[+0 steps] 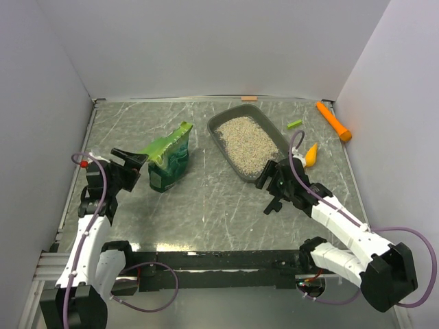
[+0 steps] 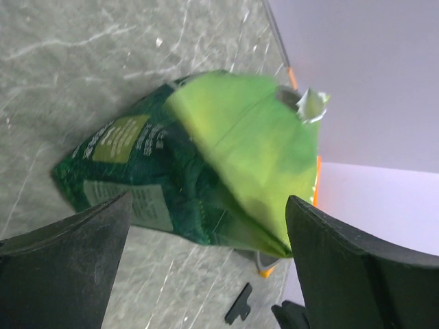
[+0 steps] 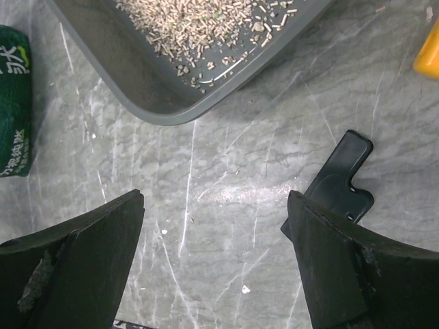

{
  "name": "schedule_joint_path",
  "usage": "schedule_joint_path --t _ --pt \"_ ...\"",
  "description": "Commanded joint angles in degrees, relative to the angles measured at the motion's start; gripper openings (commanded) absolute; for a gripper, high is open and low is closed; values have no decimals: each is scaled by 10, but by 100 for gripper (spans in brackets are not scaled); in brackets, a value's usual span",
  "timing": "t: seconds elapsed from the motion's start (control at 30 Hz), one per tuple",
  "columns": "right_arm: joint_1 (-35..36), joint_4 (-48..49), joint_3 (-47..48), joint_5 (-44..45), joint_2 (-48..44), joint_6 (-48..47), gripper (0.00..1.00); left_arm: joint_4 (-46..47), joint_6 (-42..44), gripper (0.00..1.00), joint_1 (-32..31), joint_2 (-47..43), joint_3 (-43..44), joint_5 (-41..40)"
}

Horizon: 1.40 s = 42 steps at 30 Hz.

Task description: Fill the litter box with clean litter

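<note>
**Near edge, left:** The left hand [image 1: 132, 160] is open and empty. Its jaws are spread to the left of the green bag [image 1: 170, 159], close to it but not touching.

**Near edge, right:** The right hand [image 3: 216, 226] is also open and empty. It hovers over bare worktop [image 1: 206, 205] just short of the litter box [image 3: 137, 89].

**Centre:** The bag stands upright left of centre with its torn top facing the far edge.

**Far right:** The litter box lies at an angle toward the far right corner. Litter [image 1: 248, 140] covers most of its floor, but the nearest corner is thin. A yellow teardrop-shaped object [image 1: 311, 155] lies just beside the box on the right.

**Assessment:** Filling looks largely done, with a top-up likely to follow.

**Recommendation:**
- Close the left hand on the bag's middle, below the loose top.
- Keep the bag upright while carrying it.
- Tip its mouth low over the thin corner.
- Steady the box rim with the right hand.
</note>
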Motion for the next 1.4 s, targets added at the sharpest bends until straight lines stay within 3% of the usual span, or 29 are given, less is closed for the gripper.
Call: schedule_joint_path --t 0.0,0.2,0.37,0.8,1.03,1.13,1.23,1.27,1.33,1.37 --pt "-3 27 -10 -4 -23 -9 92 98 -30 97 11 7 -19 -3" --pt "-3 34 -23 -6 -26 -5 91 181 -56 97 24 41 -47 12" --pt "-2 41 -27 -11 -20 -3 91 323 -92 97 36 91 -76 55" --pt "-3 65 -48 -25 -11 1 91 527 -105 99 68 287 -31 259" --pt "-3 78 -55 -33 1 -1 89 545 -94 86 82 304 -28 284" --pt "-3 85 -56 -36 9 0 89 545 -87 77 85 307 -19 295" --pt "-3 89 -56 -44 19 2 89 566 -88 49 85 313 -9 312" --pt "-2 89 -56 -46 20 3 89 570 -88 27 86 317 -2 320" --pt "-3 92 -58 -46 20 3 88 571 -83 6 86 323 12 331" --pt "-3 92 -59 -46 19 3 88 564 -79 1 85 329 30 335"
